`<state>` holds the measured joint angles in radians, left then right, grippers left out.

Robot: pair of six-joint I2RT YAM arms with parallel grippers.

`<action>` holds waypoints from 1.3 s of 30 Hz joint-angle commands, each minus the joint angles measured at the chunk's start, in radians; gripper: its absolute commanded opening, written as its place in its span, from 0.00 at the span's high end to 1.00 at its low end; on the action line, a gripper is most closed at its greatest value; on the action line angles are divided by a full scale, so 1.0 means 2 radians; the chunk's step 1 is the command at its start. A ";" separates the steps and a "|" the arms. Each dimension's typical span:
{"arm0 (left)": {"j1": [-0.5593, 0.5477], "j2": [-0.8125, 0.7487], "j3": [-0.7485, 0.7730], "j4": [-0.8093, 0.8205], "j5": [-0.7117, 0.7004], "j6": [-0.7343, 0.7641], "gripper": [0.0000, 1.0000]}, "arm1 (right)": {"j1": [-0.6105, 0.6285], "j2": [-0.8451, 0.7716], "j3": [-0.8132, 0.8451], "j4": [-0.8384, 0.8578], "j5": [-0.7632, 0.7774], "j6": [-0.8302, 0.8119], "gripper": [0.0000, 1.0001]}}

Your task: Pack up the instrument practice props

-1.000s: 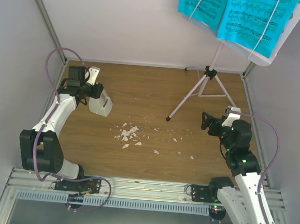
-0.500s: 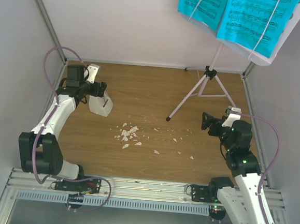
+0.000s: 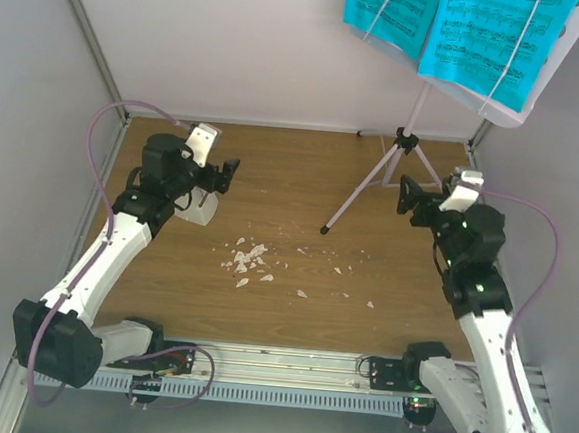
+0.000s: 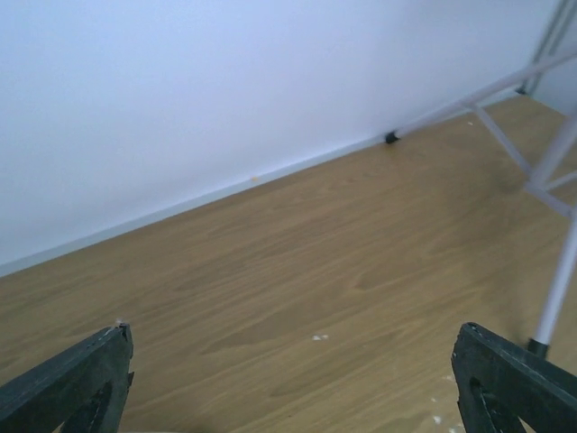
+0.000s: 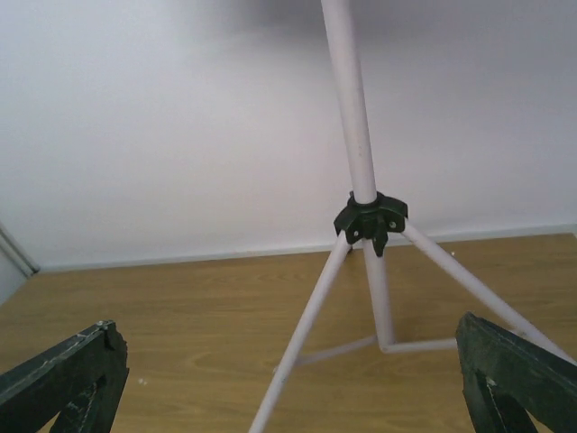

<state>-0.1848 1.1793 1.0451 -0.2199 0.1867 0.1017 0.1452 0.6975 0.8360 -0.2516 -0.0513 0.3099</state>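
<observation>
Left hand (image 3: 222, 176) has let go of the metronome (image 3: 201, 211) and risen, jaws apart; right hand (image 3: 408, 198), also spread empty, has moved closer to the stand (image 3: 386, 176).

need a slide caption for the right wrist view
Open right hand faces the lilac tripod music stand, legs spread on the wooden table.

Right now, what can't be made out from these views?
- Metronome: top view, mostly hidden by the left gripper; absent from both wrist views.
- Sheet-music pages: top view, cut off by the top edge; notes too small to read.
- Music stand: top clipped by the top-view edge; right wrist view shows only pole and legs.
</observation>
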 commanded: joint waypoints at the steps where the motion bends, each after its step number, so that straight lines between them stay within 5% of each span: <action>1: -0.028 -0.002 -0.006 0.024 -0.018 0.008 0.04 | -0.025 0.117 -0.005 0.087 -0.028 0.015 0.02; 6: -0.029 0.000 -0.002 0.024 0.005 -0.004 0.02 | -0.073 0.202 -0.018 0.213 -0.104 0.058 0.04; 13: 0.048 0.042 0.018 0.001 0.031 -0.035 0.01 | -0.091 0.269 0.034 0.209 -0.124 0.024 0.01; 18: 0.090 0.100 0.044 -0.040 0.000 -0.024 0.01 | -0.091 0.257 0.016 0.205 -0.139 0.019 0.00; 26: 0.119 0.144 0.059 -0.057 0.070 -0.019 0.02 | -0.091 0.238 0.000 0.190 -0.142 0.011 0.00; 33: 0.117 0.144 0.059 -0.063 0.065 -0.020 0.25 | -0.091 0.225 0.000 0.176 -0.138 0.003 0.00; 39: 0.100 0.153 0.064 -0.079 0.051 -0.016 0.17 | -0.091 0.216 -0.002 0.167 -0.140 0.004 0.00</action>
<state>0.0395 1.4723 1.1305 -0.3672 0.2958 0.0612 -0.0330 1.1557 0.8471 0.1043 -0.3229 0.3294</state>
